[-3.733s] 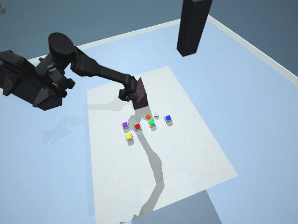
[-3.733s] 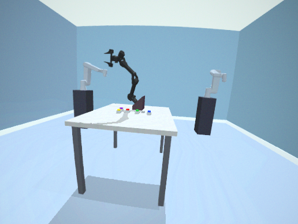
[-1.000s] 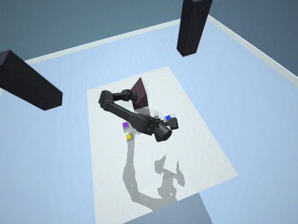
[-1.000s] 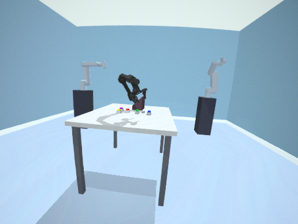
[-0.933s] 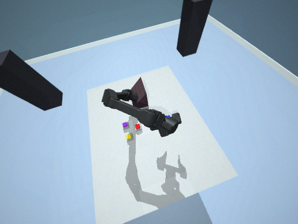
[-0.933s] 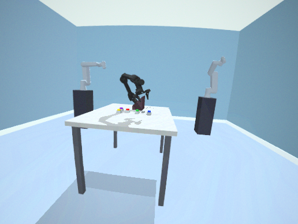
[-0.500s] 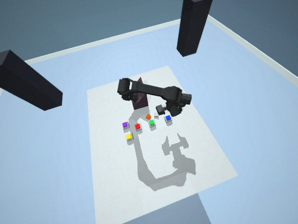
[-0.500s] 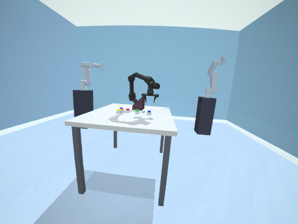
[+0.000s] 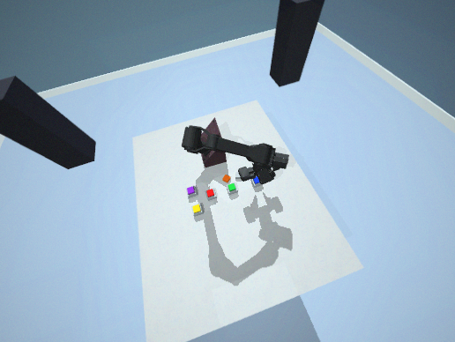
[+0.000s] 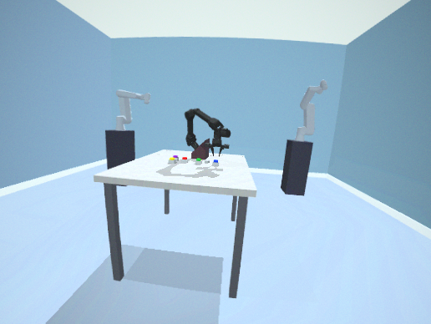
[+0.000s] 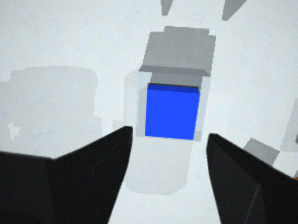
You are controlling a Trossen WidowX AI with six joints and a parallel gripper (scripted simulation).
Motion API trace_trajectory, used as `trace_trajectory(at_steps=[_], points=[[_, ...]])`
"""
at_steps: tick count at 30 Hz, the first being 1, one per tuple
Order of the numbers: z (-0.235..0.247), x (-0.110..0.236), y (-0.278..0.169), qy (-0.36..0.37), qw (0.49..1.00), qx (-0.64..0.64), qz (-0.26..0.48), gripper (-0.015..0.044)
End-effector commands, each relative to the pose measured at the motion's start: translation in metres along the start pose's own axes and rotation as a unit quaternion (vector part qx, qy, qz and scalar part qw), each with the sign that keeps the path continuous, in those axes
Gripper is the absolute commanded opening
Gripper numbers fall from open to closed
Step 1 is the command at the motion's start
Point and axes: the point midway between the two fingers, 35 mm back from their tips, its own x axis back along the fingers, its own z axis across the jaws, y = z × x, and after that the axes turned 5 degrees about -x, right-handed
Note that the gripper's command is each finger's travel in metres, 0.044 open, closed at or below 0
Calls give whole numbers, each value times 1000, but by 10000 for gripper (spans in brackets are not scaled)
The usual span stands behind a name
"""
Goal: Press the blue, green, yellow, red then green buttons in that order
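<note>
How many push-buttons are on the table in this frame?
5. In the top view: blue button under the jaws, green button to its left, then red button, purple button, and yellow button in front. The arm might hide others.

Pincer [image 11: 169, 150] above blue button [image 11: 171, 110]; nothing between.
</note>
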Motion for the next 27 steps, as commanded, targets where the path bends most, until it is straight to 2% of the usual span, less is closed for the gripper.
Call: trace_trajectory(at_steps=[1,12,27], points=[[-1,-3,0,-1,1000,2,-2,20],[-1,-4,0,-1,1000,2,-2,20],[-1,-29,1,-2,1000,2,-2,20]])
